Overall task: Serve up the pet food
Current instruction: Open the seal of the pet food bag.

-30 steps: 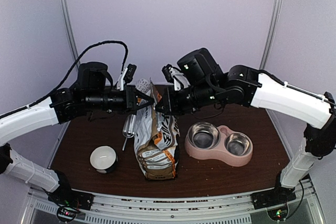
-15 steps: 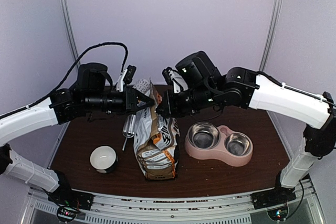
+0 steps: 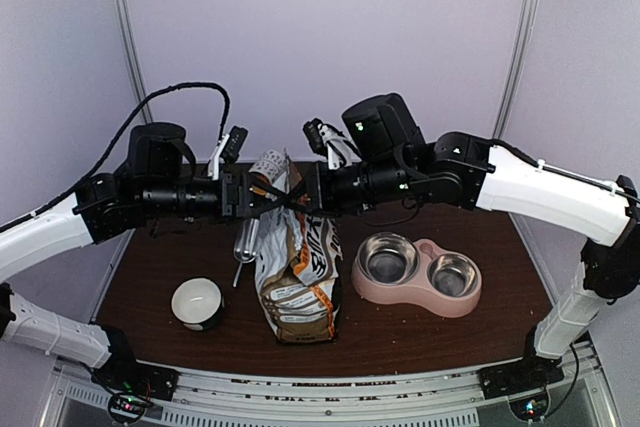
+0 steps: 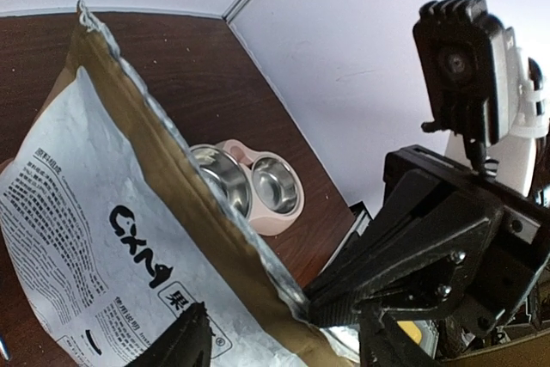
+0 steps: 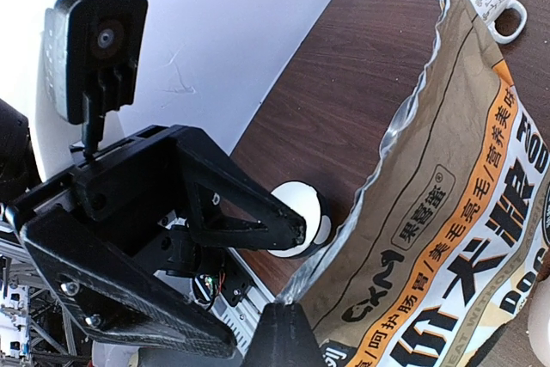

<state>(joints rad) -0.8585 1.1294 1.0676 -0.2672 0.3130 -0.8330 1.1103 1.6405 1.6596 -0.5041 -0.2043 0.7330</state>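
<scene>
In the overhead view the left gripper (image 3: 278, 197) and right gripper (image 3: 300, 199) meet at centre frame and cover the top of the bag (image 3: 295, 272). The upper end of a metal cylinder (image 3: 245, 240) is lost under them. The bag's inside shows in no view, so the pet food cannot be seen. In the left wrist view the bottom edge cuts off the left fingers (image 4: 185, 341), and the bag hides part of the pink double bowl (image 4: 273, 188). In the right wrist view the bag runs off the right and bottom edges, and a white bowl (image 5: 308, 204) sits half behind a black finger.
</scene>
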